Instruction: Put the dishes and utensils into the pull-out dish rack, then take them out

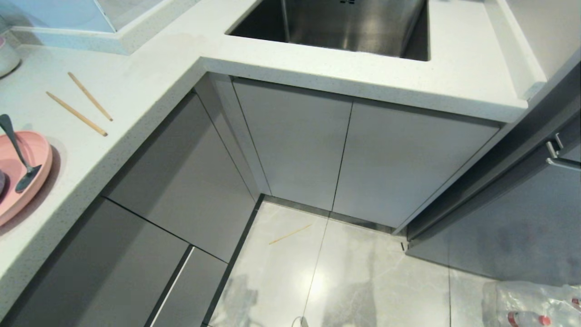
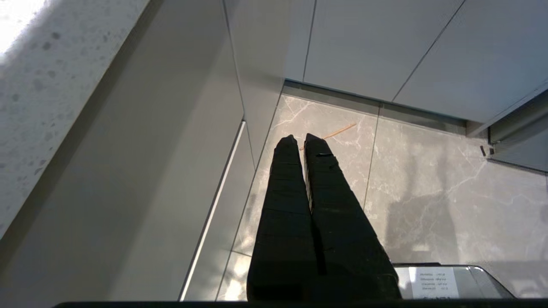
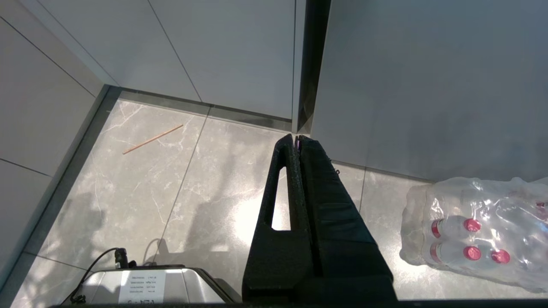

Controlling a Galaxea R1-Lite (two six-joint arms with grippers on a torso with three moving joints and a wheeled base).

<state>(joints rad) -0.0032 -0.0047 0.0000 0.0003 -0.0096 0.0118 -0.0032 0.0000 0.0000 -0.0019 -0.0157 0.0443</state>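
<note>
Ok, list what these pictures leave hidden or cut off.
- Flat round pink plate: head view, cut by the left edge.
- Slim silver metal utensil on it: handle top cut by the same edge.
- Pull-out dish rack: unseen; the grey cabinet fronts are all closed.
- Shrink-wrapped pack of bottles: right wrist view, cut by the right edge.

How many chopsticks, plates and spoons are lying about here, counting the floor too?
Chopsticks on the counter: 2
Chopstick-like stick on the floor: 1
Pink plate: 1
Dark spoon on the plate: 1
Total: 5
</note>
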